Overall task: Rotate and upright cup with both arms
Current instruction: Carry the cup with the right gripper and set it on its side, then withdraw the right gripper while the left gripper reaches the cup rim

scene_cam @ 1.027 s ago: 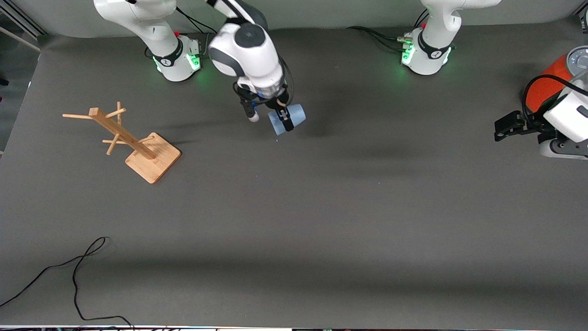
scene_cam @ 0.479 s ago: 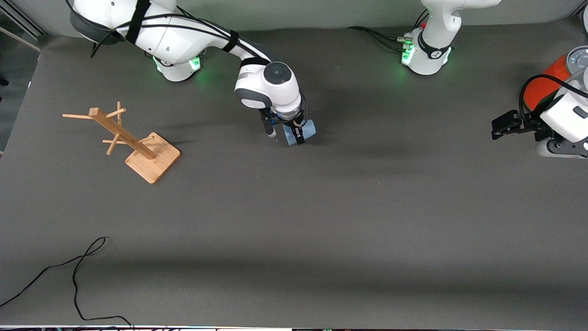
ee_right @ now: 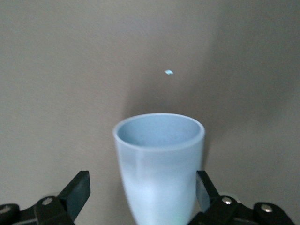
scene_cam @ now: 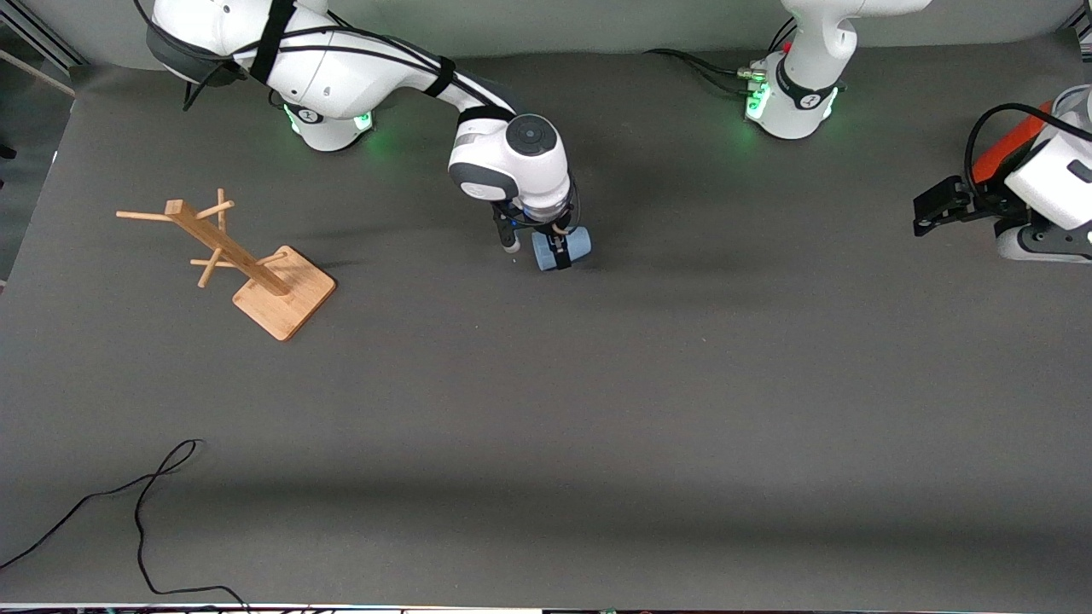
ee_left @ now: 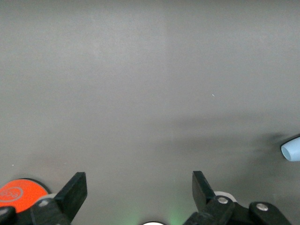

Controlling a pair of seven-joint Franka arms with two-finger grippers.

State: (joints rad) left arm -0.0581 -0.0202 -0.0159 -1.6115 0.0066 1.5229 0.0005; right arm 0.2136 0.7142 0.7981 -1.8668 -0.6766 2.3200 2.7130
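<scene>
The grey table (scene_cam: 597, 426) spreads under both of my arms. My right arm (scene_cam: 358, 72) reaches out from its base to a spot about midway between the two bases, a little nearer the front camera than they are. My left arm (scene_cam: 1054, 183) waits folded over its own end of the table.

The wooden rack (scene_cam: 239, 264) stands toward the right arm's end, well apart from everything I am handling. The orange cylinder (scene_cam: 998, 149) sits at the left arm's end, partly hidden by my left wrist.

My right gripper (scene_cam: 535, 254) points down at the table with its fingers spread wide. The cup (scene_cam: 573, 246) is between them, lying on its side. In the right wrist view the cup (ee_right: 159, 164) shows its open mouth turned away from the gripper (ee_right: 143, 187). One finger (ee_right: 204, 190) is right against the cup's wall, and the other stands clear of it, so I have no grip on it.

My left gripper (scene_cam: 934, 213) hangs over the left arm's end of the table, just beside the cylinder, fingers also spread wide with nothing between them (ee_left: 139, 187). Its wrist view catches the cylinder's top (ee_left: 18, 194) and a bit of the cup (ee_left: 291, 150), well apart.

A black cable (scene_cam: 136, 512) curls on the table near the front camera, at the right arm's end.
</scene>
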